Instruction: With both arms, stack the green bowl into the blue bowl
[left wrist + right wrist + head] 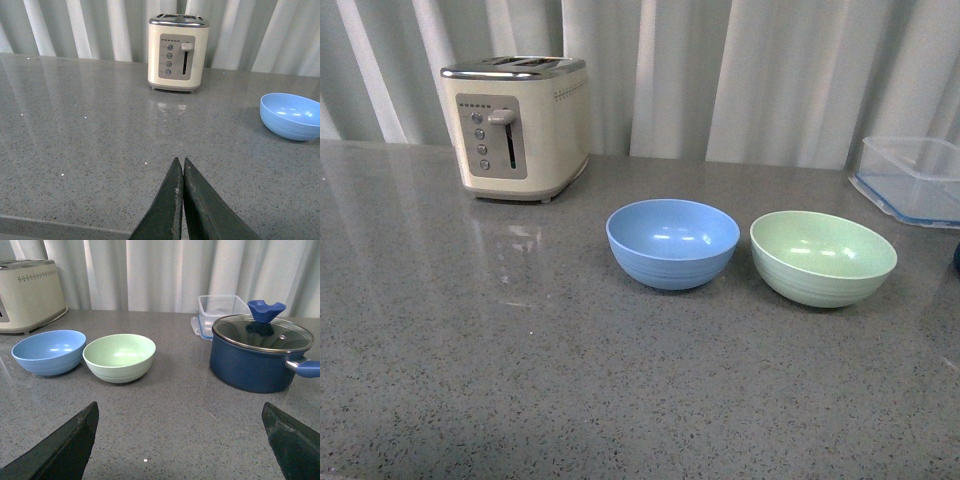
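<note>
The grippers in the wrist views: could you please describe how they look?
The left gripper has flat, dark grey-black fingers tapering to points, with pale scuffing along one inner edge. The right gripper shows matte black wedge-shaped fingers. No cables or markings are visible.

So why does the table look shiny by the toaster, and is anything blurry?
Front view: the polished counter mirrors the toaster as a pale smear; small white glints sit inside the blue bowl and green bowl. Left wrist view: same smear, everything sharp. Right wrist view: the right tool has dark, slightly soft fingers; the bowls are clear.
</note>
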